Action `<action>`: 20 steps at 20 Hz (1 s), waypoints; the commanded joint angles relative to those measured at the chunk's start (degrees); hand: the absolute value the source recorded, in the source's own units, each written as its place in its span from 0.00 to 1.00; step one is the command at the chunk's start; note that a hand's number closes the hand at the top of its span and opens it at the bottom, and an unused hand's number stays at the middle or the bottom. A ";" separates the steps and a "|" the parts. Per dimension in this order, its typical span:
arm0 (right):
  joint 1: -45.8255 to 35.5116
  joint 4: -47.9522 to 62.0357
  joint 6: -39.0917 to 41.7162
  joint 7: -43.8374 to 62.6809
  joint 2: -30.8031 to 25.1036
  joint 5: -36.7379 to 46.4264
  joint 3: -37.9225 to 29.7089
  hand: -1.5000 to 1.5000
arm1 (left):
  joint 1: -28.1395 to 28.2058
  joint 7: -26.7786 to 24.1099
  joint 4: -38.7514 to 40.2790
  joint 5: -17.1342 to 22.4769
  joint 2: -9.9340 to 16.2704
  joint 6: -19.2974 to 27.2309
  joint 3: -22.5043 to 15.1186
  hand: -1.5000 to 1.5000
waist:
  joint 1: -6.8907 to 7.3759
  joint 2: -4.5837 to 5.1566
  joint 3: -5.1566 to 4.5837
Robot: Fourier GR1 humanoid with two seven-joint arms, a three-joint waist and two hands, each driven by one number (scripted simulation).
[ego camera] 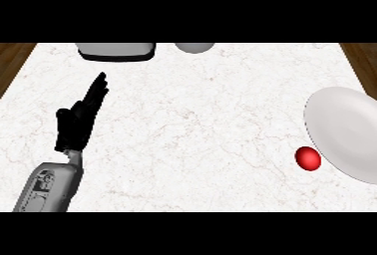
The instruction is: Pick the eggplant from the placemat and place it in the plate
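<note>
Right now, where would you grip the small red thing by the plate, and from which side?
Probably across its middle, from above: the red thing is a small smooth oval lying on the counter. The plate crowds its right, so approach from the open left. Only the left hand shows, open, at the view's left.

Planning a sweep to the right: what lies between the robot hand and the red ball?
Head view: only bare marble counter lies between the left robot hand and the red ball.
</note>
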 commanded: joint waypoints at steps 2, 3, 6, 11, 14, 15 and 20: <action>-8.09 10.54 -4.23 -3.42 3.94 7.71 4.94 1.00 | 1.84 0.99 -2.26 -0.54 -0.52 -0.55 -0.68 0.50 | 0.47 -0.08 -0.08; -9.10 8.36 -6.23 0.35 3.37 10.20 6.64 1.00 | -0.06 -0.07 0.03 -1.03 0.24 -0.32 0.21 0.50 | 0.40 -0.02 -0.12; -9.51 9.38 -14.87 1.76 8.21 15.65 9.91 1.00 | -1.38 -0.31 1.53 -2.12 -1.66 1.21 -0.69 0.50 | 0.23 0.04 -0.11; -14.78 20.37 -11.91 5.84 11.89 17.55 10.48 0.00 | -4.48 1.95 2.50 -0.42 -1.24 -0.04 1.19 0.50 | 0.26 0.13 -0.08; -17.22 25.27 -11.36 6.83 15.98 16.85 9.67 0.00 | -0.24 -0.37 0.19 -0.70 -0.56 -0.90 0.75 0.50 | 0.89 0.15 -0.04; -18.51 25.50 -11.16 7.27 17.13 17.24 9.97 0.00 | -1.71 -0.71 2.84 -0.43 0.04 -1.66 1.79 0.50 | 0.29 0.07 -0.08; -19.05 31.10 -7.40 -1.69 15.68 14.51 6.47 0.00 | -3.78 2.03 1.28 -0.99 -0.86 -0.79 1.62 0.50 | 0.14 0.24 -0.01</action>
